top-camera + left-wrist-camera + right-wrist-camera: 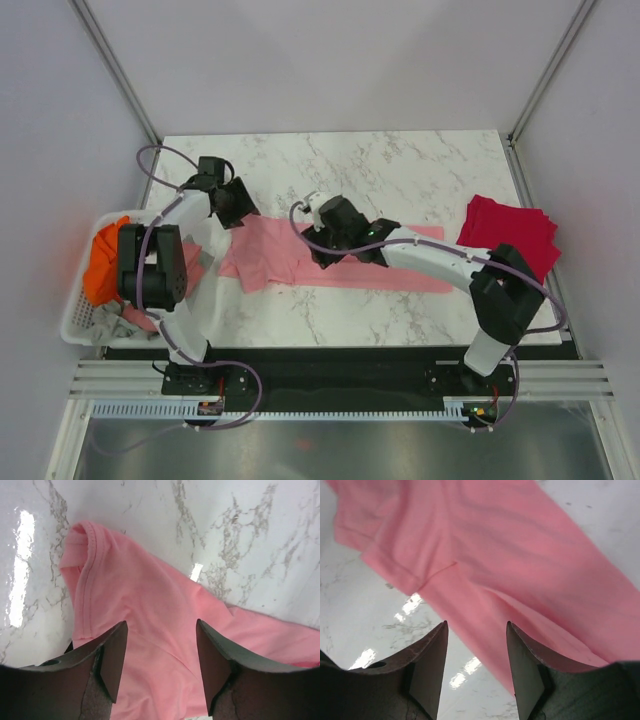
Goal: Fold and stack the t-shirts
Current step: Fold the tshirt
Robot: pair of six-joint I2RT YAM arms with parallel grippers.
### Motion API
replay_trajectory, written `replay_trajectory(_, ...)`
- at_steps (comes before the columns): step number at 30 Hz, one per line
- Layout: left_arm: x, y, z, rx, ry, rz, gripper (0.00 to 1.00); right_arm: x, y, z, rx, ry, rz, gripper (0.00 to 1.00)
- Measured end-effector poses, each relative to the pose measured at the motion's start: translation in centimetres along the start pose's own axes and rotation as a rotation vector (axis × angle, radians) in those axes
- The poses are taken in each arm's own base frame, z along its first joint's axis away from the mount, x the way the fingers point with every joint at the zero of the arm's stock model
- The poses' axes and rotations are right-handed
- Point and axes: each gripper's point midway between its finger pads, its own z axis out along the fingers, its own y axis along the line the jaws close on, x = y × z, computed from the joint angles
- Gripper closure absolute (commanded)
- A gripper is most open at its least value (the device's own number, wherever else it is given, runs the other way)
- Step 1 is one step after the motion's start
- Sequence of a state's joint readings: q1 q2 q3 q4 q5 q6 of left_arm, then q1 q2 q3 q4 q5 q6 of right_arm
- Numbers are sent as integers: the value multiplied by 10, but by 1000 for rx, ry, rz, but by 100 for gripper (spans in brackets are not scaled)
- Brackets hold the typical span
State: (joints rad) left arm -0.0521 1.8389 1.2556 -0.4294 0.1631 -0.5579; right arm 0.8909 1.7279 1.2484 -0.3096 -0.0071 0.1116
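Wrist views show your left tool and right tool released over the pink shirt. It's spread long for folding.

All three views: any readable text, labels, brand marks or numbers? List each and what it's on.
None readable in any view.
The pink t-shirt, the red t-shirt and the marble table carry no print or tag that shows.
The white basket, left arm and right arm show no legible marking at this size.
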Motion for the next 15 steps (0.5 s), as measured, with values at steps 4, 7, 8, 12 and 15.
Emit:
replay_trajectory(4,-9,-11,-31,35,-92,16,32,9,-58,-22,106,-32,157,44)
replay_trajectory(7,-11,-19,-56,55,-169,29,27,31,-101,-38,183,-32,289,46)
replay_trajectory(8,-10,-22,-63,60,-188,33,26,39,-116,-44,212,-33,339,47)
replay_trajectory(12,9,-32,-88,80,-254,58,26,60,-159,-61,298,-45,491,49)
replay_trajectory(15,28,-32,-98,93,-266,55,28,61,-169,-64,313,-56,544,50)
